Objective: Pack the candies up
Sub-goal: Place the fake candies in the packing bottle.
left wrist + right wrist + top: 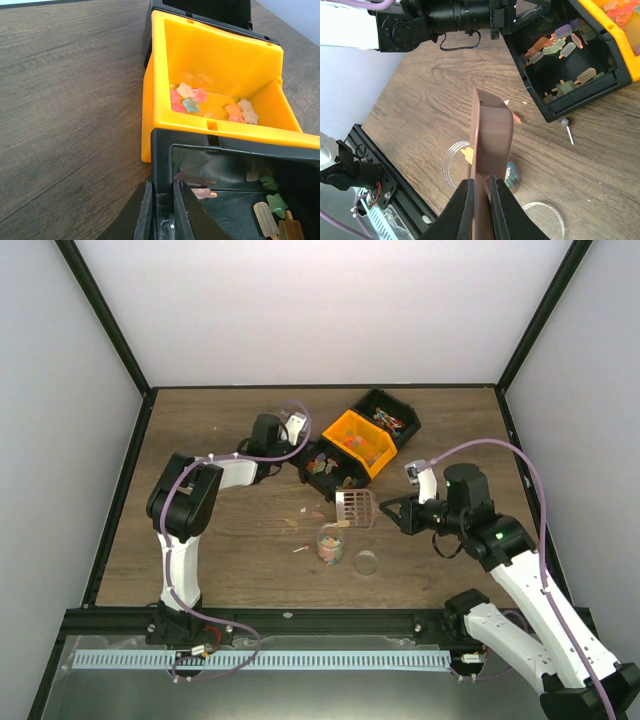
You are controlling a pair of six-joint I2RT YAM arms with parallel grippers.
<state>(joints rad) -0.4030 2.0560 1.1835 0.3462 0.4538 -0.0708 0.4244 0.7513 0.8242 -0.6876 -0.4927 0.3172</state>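
OK, your right gripper (480, 187) is clamped on the scoop (492, 130), held on edge near the cup (331, 543). Your left gripper (162, 192) pinches the wall of the black bin (165, 150). You've got candies (190, 100) in the cup, that bin and the orange bin (220, 55), with a few loose on the table (220, 560).

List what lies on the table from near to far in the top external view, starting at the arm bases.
clear lid → clear cup → scoop → near black bin → orange bin → far black bin
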